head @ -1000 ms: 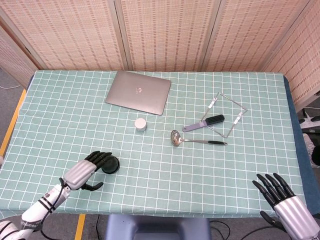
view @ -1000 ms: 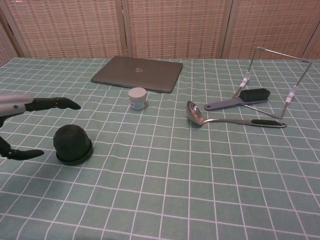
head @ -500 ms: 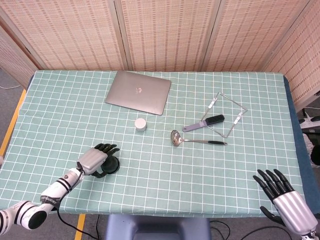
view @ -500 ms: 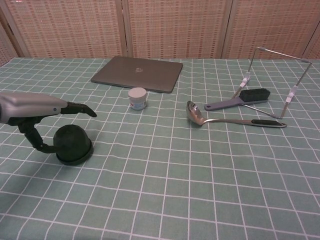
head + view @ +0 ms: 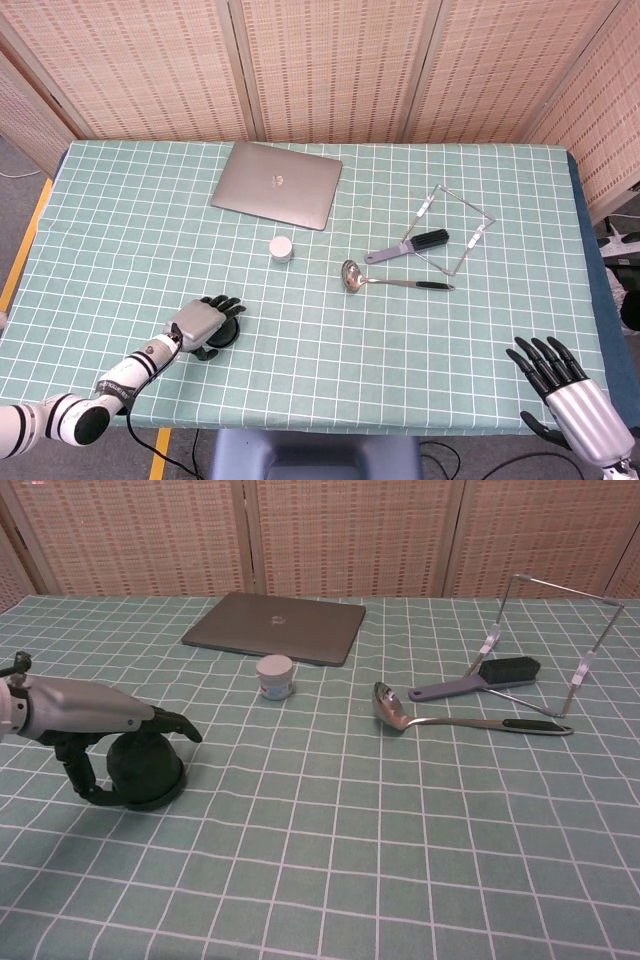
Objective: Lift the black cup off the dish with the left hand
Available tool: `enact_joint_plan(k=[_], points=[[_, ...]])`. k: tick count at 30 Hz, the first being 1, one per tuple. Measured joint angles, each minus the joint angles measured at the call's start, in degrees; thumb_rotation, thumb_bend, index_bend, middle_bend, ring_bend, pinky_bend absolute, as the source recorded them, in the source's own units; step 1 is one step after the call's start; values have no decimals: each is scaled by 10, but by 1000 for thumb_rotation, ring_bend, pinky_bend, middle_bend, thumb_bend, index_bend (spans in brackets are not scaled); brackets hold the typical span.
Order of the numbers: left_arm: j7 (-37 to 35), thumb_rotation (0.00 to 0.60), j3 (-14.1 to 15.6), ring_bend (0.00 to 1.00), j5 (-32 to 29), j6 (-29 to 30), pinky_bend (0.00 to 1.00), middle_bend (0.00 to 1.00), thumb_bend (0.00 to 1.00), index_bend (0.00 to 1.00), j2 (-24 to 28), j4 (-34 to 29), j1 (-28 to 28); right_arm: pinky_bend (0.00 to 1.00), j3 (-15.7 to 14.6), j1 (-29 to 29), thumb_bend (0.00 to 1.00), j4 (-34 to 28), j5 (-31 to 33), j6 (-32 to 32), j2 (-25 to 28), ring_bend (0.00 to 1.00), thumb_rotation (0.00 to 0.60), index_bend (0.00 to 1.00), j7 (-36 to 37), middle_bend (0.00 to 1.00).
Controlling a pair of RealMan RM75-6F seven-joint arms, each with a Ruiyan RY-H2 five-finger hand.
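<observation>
1. The left hand [image 5: 95, 712] sits over the black cup [image 5: 146, 763], near the table's front left edge. Its fingers [image 5: 178, 724] arch across the cup's top, while the thumb curls down by the cup's left side; whether they actually touch the cup is unclear.
2. The cup stands upside down on the dish [image 5: 150, 798], on the green checked tablecloth [image 5: 320, 340].
3. Further back lie a closed laptop [image 5: 277, 184] and a small white jar [image 5: 282, 247].
4. Right of centre, a ladle [image 5: 392, 279] lies beside a brush [image 5: 410, 245] and a wire rack [image 5: 455, 226].
5. The right hand [image 5: 570, 408] hovers at the front right corner, fingers spread, holding nothing.
</observation>
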Motion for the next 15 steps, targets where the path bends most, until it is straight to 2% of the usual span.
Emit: enact_joint_plan(k=[5,15], points=[[31,600,15,7,-29,11,202,0,305,0,-13,9,-23,0,-1,4,175,-2,7,-10,1,0,600,0,-2,0],[49,600,35,30,-59,10,229,3,307,0,-24,18,-50,0,-2,8,175,-6,11,-19,3,0,600,0,0,0]])
